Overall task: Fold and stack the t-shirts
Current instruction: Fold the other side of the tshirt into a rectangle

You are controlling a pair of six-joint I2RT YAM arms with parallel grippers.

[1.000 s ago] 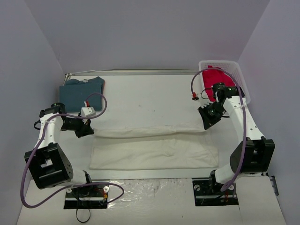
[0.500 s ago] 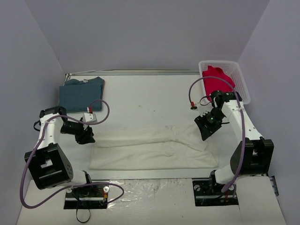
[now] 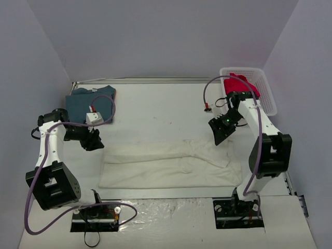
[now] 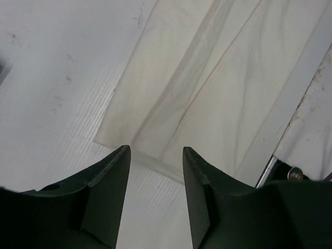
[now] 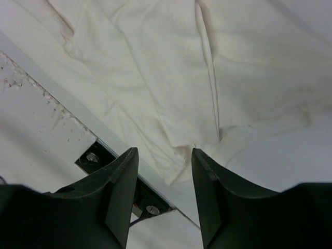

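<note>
Large cream-white soft cloth t-shirt (image 3: pixel 166 167), part-folded into a long band, lies on the white table (image 3: pixel 155 111) with its long axis left to right; left gripper (image 3: pixel 94 141) hangs just off its left end and right gripper (image 3: pixel 219 136) above its right end, both with jaws apart and empty.

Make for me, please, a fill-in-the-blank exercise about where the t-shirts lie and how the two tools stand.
1. The red t-shirt lies in the ____ basket.
2. The teal-blue t-shirt lies at the far ____ corner of the table.
3. The left tool and the right tool are both ____ and hold nothing.

Missing words: white; left; open.
</note>
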